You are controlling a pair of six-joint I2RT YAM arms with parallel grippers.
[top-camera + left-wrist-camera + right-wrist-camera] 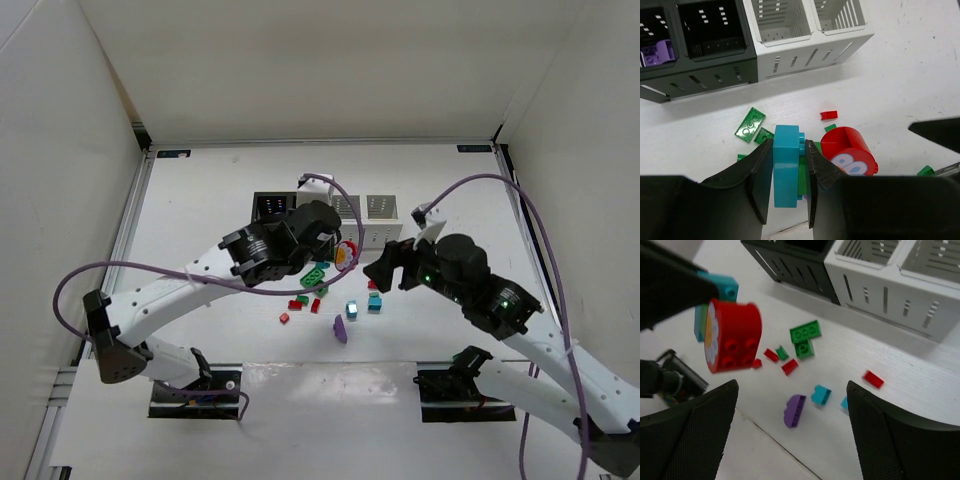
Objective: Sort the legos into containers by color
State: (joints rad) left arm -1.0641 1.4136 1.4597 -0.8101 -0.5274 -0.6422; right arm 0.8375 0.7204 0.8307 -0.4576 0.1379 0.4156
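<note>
Left hand (788, 152) grips a teal brick (786, 172), red rounded block (846, 149) just beside; right hand (792, 420) gapes wide.

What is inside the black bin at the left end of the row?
A purple brick lies in that black bin. Its left part is outside the picture, so more could be hidden.

A teal brick (786, 165), a red flower-printed brick (847, 150), black containers (700, 82), white containers (805, 55)
</note>
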